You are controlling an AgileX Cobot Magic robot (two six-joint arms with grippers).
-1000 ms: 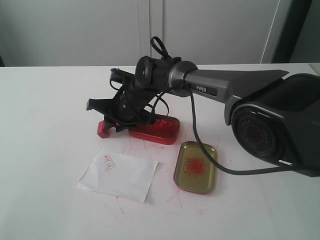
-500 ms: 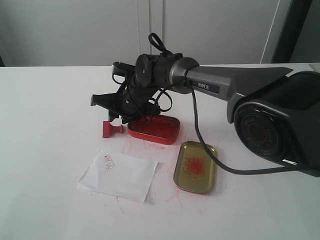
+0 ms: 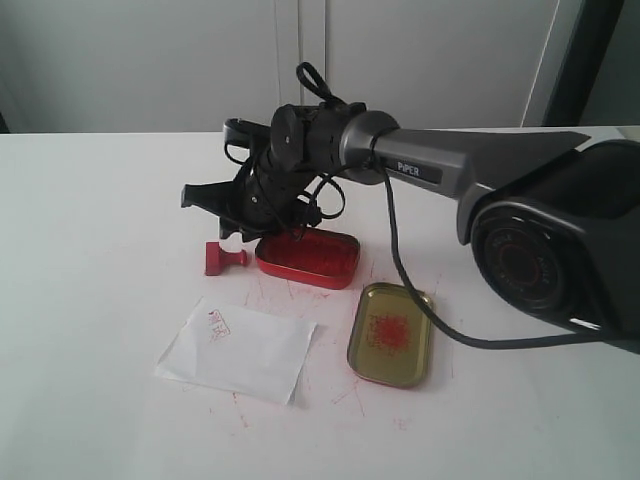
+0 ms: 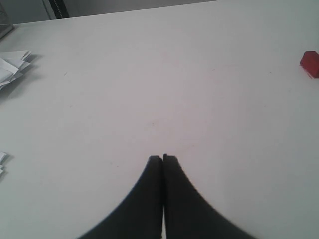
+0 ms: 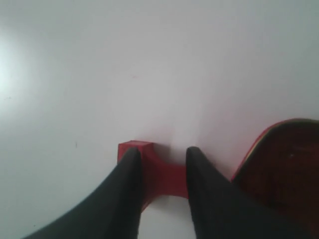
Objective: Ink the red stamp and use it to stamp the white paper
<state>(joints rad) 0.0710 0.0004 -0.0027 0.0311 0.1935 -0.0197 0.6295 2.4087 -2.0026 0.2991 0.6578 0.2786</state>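
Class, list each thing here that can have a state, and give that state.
red stamp, lying on its side, not held.
white paper, flat, one red imprint on it.
red ink tin, open.
gold tin lid, off, inside up, red-smeared.
right gripper, open above the red stamp.
left gripper, shut, empty.

Exterior view: raised, facing down across the table towards the far wall, with the red stamp at mid-distance.
Left wrist view: low over the table, well apart from the red stamp.
Right wrist view: close above the red stamp, looking down.
Shared: the red stamp, in all three.
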